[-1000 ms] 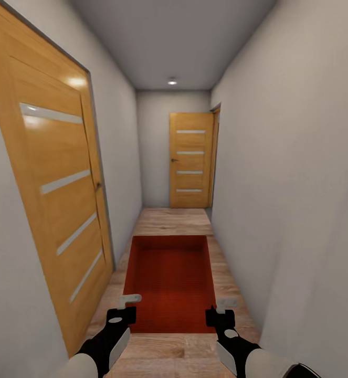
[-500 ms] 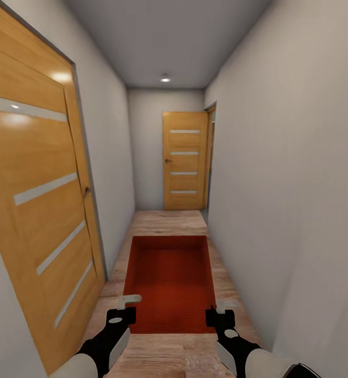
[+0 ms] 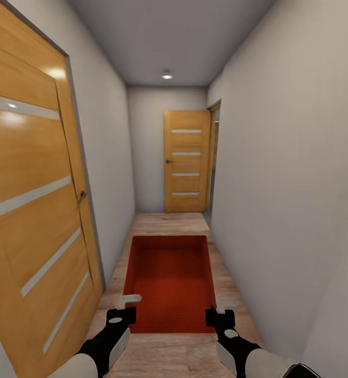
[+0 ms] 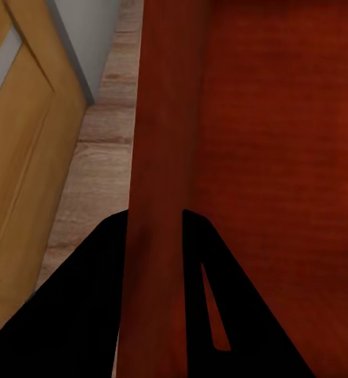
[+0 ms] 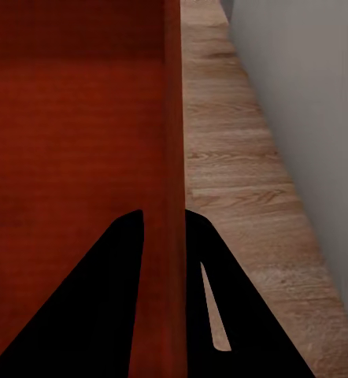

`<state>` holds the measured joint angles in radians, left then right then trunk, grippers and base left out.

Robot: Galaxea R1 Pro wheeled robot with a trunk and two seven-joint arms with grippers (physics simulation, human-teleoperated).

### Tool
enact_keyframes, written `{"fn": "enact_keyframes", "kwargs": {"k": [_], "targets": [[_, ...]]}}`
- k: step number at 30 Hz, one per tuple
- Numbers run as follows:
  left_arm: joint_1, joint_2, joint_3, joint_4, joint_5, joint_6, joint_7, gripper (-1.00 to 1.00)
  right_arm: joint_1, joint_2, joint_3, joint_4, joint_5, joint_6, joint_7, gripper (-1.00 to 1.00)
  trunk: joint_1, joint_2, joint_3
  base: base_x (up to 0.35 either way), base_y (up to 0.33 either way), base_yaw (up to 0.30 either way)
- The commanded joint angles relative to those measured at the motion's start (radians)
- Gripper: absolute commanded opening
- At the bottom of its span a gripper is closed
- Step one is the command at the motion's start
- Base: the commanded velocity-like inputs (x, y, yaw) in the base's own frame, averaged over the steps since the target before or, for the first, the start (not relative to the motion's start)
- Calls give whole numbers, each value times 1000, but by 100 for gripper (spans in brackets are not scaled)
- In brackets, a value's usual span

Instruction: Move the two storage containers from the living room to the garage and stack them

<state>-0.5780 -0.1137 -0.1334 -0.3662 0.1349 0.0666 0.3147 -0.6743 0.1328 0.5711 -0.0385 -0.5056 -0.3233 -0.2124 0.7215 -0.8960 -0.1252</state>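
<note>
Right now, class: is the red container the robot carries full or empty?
Empty: the head view looks straight into the storage container and shows only its bare red floor and walls.

The open orange-red rectangular plastic container (image 3: pixel 169 283) hides the wood-plank floor beneath it. The near tall orange wooden door (image 3: pixel 32 210) is cut off by the picture's left edge. What lies past the far doorway's gap (image 3: pixel 214 157) is too small to tell.

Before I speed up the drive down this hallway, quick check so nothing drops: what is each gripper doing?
Left gripper: shut on the storage container's left wall.
Right gripper: shut on its right wall.
</note>
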Motion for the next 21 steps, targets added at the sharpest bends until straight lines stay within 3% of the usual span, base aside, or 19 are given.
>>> {"fn": "enact_keyframes", "kwargs": {"k": [1, 21], "targets": [[-1, 36, -2, -1, 101, 6, 6, -100, -1, -12, -44, -6, 29, 0, 2, -100, 1, -1, -1, 326, 72, 0], [-1, 34, -2, 0, 101, 5, 6, -100, -1, -13, -45, -6, 29, 0, 2, -100, 1, -1, -1, 326, 64, 0]]}}
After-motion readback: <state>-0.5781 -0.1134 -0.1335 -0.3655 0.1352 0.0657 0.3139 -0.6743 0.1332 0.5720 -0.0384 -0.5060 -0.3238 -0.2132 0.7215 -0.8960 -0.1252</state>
